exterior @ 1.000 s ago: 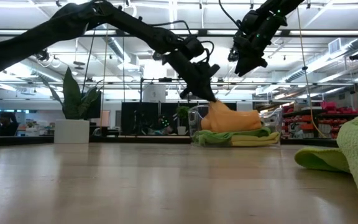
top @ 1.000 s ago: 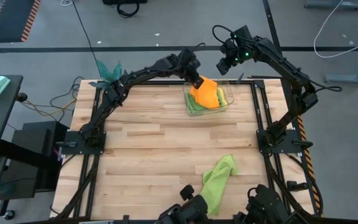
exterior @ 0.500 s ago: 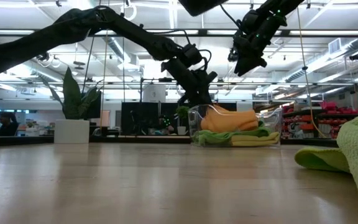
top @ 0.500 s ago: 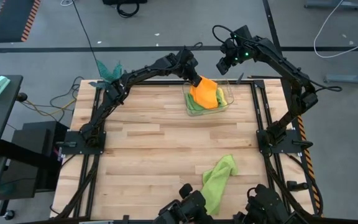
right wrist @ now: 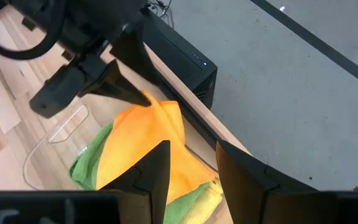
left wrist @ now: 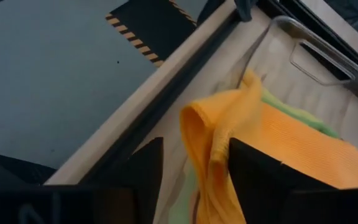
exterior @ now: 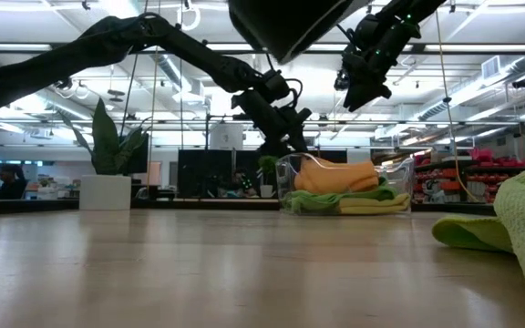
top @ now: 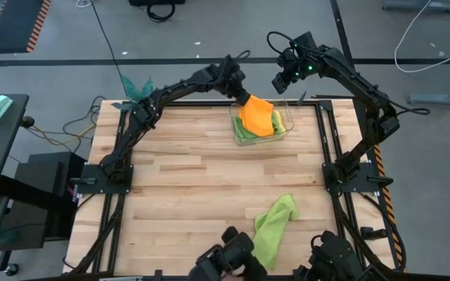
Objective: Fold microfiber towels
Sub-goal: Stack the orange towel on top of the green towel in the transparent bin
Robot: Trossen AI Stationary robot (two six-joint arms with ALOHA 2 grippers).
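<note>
Orange fuzzy microfiber towel (top: 257, 115): folded, lying on top of the stack inside a clear plastic bin (top: 281, 133) near the far edge of the worktop, right of centre. One corner of it pokes up toward the far-left corner of the bin; its long axis runs from that corner toward the near right.

Beneath it: a lime green folded towel (exterior: 331, 199) and a yellow folded towel (exterior: 378, 207), their edges showing at the bin's sides.

Second lime green fuzzy towel (top: 273, 223): crumpled and unfolded, near the front edge of the worktop, right of centre, its length running from far right to near left.

Left gripper (left wrist: 194, 163): at the far-left corner of the bin, fingers spread on either side of the orange towel's raised corner, not pinching it.

Right gripper (right wrist: 191, 163): held high above the far edge just behind the bin, fingers apart, nothing between them.

Surface: a light wooden butcher-block worktop (top: 186, 187) framed by black rails.

Room: grey floor with cables and a hazard-striped mat; an open hall with ceiling lights and shelving beyond.

Nearby: a teal leafy plant in a white pot (exterior: 108, 173) off the far-left corner. A dark out-of-focus shape (exterior: 285, 23) blocks the top of the low view.
</note>
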